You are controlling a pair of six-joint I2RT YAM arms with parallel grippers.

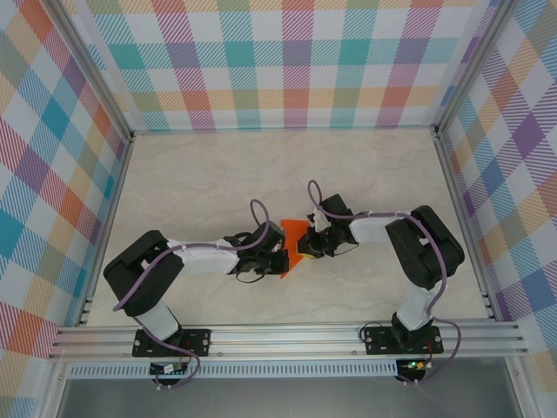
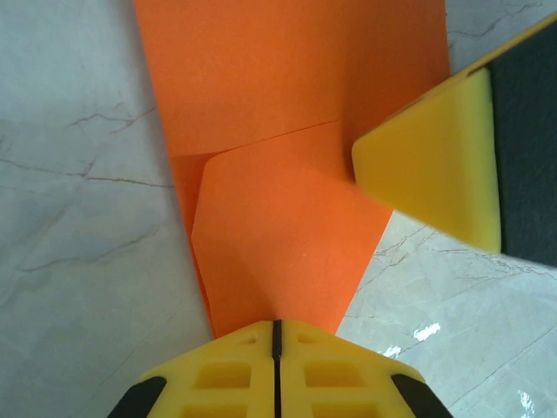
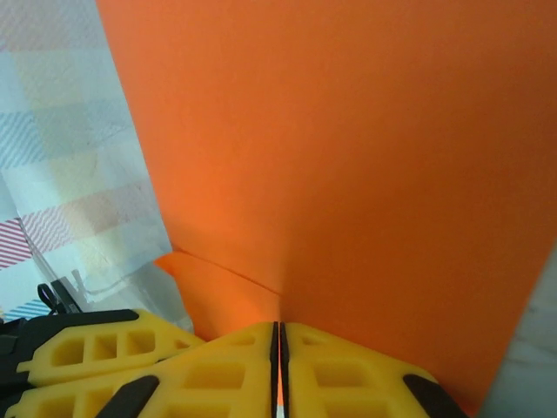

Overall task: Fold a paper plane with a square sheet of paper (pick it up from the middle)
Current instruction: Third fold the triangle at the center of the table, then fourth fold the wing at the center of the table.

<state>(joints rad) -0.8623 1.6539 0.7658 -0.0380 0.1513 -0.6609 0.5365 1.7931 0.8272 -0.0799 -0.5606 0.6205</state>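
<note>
The square sheet of paper [image 1: 294, 235] is bright orange, partly folded into overlapping flaps, and down at the table between both grippers. My left gripper [image 1: 284, 261] is shut on its narrow lower end; in the left wrist view the paper [image 2: 287, 174] tapers into the closed jaws of the left gripper [image 2: 277, 325]. My right gripper [image 1: 305, 249] is shut on the sheet's other edge. The right wrist view has paper [image 3: 348, 157] running into the right gripper [image 3: 278, 327], with a sliver of orange between the pads. One right finger [image 2: 435, 178] rests against the sheet.
The marble-patterned tabletop [image 1: 218, 183] lies under the paper. Plaid walls [image 1: 287, 70] close off the back and both sides. An aluminium rail [image 1: 287, 335] runs along the near edge by the arm bases. The left gripper's fingers [image 3: 96, 348] sit close beside the right jaws.
</note>
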